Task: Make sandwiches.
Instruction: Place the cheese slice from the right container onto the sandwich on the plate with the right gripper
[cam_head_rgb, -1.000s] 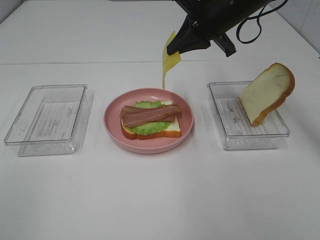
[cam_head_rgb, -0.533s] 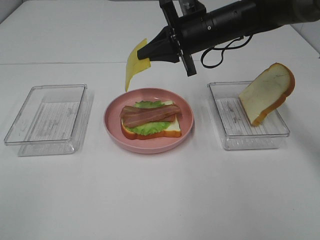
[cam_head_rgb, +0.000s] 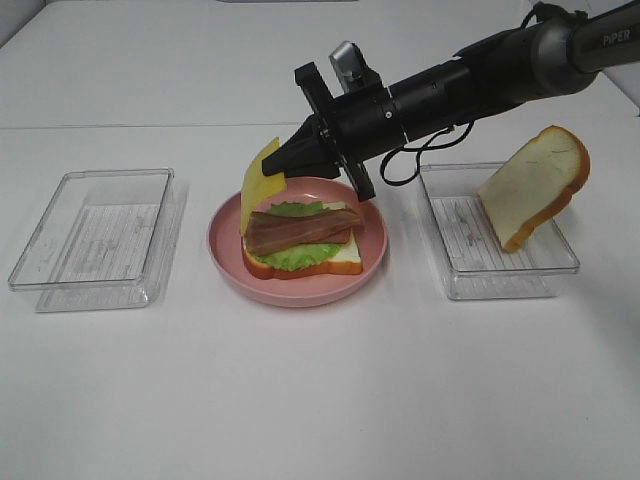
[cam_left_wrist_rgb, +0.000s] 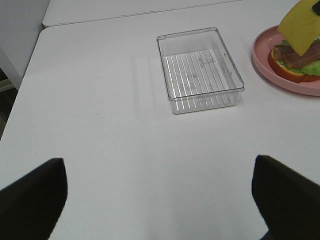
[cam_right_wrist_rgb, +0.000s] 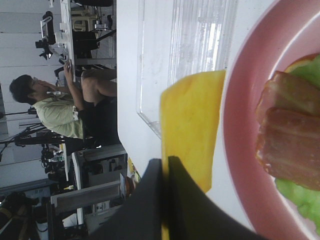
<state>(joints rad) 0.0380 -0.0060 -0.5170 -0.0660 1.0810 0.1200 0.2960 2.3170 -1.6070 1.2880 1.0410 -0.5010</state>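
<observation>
On the pink plate (cam_head_rgb: 300, 293) lies the open sandwich (cam_head_rgb: 300, 240): one bread slice, green lettuce and reddish-brown meat strips (cam_right_wrist_rgb: 290, 142). My right gripper (cam_head_rgb: 292, 160) reaches across from the right and is shut on a yellow cheese slice (cam_head_rgb: 257, 187). The slice hangs tilted over the plate's left rear rim, with its lower edge at the meat. A second bread slice (cam_head_rgb: 535, 185) leans upright in the right clear tray (cam_head_rgb: 500, 275). My left gripper (cam_left_wrist_rgb: 157, 165) hovers open and empty over bare table, short of the left tray (cam_left_wrist_rgb: 200, 70); the exterior view does not show it.
The left clear tray (cam_head_rgb: 95, 240) holds nothing. The right arm's black body and cable (cam_head_rgb: 450, 95) stretch over the table behind the plate and the right tray. White table surface lies in front of the plate and trays.
My right gripper has swung left and down with the cheese, from high behind the plate to just over its left rear rim. The left gripper, plate and trays have not moved.
</observation>
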